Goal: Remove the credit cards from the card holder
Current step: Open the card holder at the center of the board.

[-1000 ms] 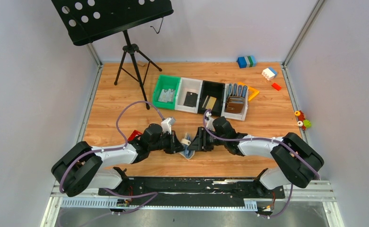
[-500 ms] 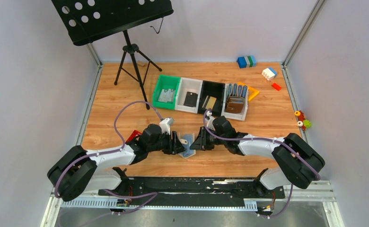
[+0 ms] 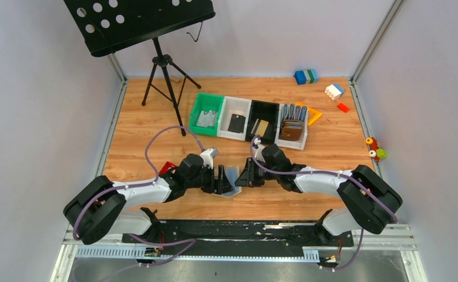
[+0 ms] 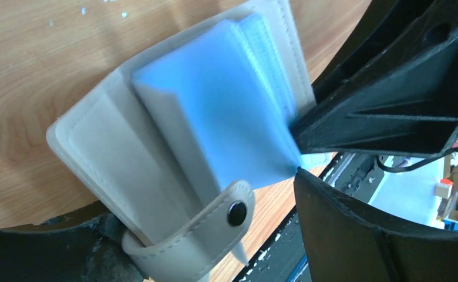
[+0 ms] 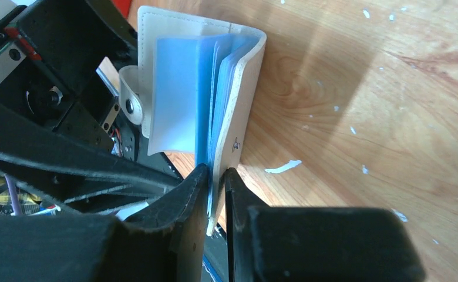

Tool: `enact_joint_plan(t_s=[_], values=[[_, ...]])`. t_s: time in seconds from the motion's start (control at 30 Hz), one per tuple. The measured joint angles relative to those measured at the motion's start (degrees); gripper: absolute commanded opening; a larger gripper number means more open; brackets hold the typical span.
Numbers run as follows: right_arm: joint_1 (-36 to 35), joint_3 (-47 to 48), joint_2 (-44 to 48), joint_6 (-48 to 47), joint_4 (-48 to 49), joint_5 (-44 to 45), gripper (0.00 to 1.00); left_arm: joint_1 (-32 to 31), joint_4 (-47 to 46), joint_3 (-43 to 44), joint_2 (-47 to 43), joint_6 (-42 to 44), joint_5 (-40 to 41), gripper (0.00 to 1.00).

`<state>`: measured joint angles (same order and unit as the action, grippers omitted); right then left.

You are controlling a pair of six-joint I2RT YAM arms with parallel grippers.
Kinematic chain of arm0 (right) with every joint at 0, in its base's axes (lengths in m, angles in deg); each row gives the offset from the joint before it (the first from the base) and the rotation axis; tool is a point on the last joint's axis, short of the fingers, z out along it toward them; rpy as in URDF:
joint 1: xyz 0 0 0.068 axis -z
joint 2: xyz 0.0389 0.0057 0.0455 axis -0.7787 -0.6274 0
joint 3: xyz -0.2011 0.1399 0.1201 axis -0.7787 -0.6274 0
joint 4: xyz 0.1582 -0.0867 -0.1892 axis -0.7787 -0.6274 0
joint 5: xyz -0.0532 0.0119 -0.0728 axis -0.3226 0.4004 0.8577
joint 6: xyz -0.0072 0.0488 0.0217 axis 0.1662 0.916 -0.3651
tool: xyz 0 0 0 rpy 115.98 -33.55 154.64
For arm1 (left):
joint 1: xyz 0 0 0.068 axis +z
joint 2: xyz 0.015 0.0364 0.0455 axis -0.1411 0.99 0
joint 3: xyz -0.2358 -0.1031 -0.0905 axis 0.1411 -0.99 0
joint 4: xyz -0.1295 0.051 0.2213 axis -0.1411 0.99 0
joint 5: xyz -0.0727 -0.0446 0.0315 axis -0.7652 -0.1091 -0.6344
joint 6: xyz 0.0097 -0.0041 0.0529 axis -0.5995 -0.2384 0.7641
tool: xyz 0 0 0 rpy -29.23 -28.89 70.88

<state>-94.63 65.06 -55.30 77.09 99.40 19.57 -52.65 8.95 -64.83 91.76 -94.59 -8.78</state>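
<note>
The pale grey-beige card holder hangs open between my two grippers near the table's front edge. Its bluish plastic sleeves fan out, and no card shows inside them. The snap tab hangs from its lower edge. My right gripper is shut on one cover together with some sleeves. My left gripper stands open, jaws wide on either side of the tab and the other cover. A gold-tan credit card lies in the black bin.
A row of bins crosses the middle of the table: green, white, black, and one with brown wallets. A music stand is at the back left. Toy bricks lie at the back right. A red object sits by my left arm.
My left gripper has opened and let go of the card holder. My right gripper has closed on its other cover. The holder still sits at about the same height between the two grippers.
</note>
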Motion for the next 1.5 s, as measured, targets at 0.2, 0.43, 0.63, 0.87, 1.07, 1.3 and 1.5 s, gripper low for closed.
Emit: enact_joint_plan(t_s=[0.2, 0.43, 0.63, 0.87, 1.07, 1.3, 1.5], values=[[-1.55, 1.64, -0.87, -0.48, -0.11, 0.07, 0.16, -0.02, -0.31, 1.27, 1.92, 0.37, -0.98, 0.90], [-1.88, 2.14, -1.20, -0.96, -1.20, 0.68, 0.18, -0.02, -0.37, 1.27, 2.62, 0.72, -1.14, 0.60], [-1.88, 2.14, -1.20, -1.07, -1.40, 0.66, 0.40, 0.02, 0.28, 1.27, 3.41, 1.03, -0.83, 0.53], [-2.14, 2.14, -1.20, -1.07, -1.31, 0.61, 0.42, 0.02, 0.28, 0.79, 3.63, 0.98, -0.81, 0.40], [-1.68, 2.14, -1.20, -1.07, -1.31, 0.39, 0.29, 0.11, 0.17, 0.28, 3.63, 0.90, -0.66, 0.35], [-0.90, 2.56, -2.23, -2.12, -2.67, 0.59, 0.19, 2.21, 0.20, -0.74, 2.19, 0.76, -0.87, 0.36], [2.16, 2.40, -2.27, -3.13, -2.75, -0.79, 0.36, 4.72, 1.49, -1.90, -0.76, 0.98, -0.79, 0.35]])
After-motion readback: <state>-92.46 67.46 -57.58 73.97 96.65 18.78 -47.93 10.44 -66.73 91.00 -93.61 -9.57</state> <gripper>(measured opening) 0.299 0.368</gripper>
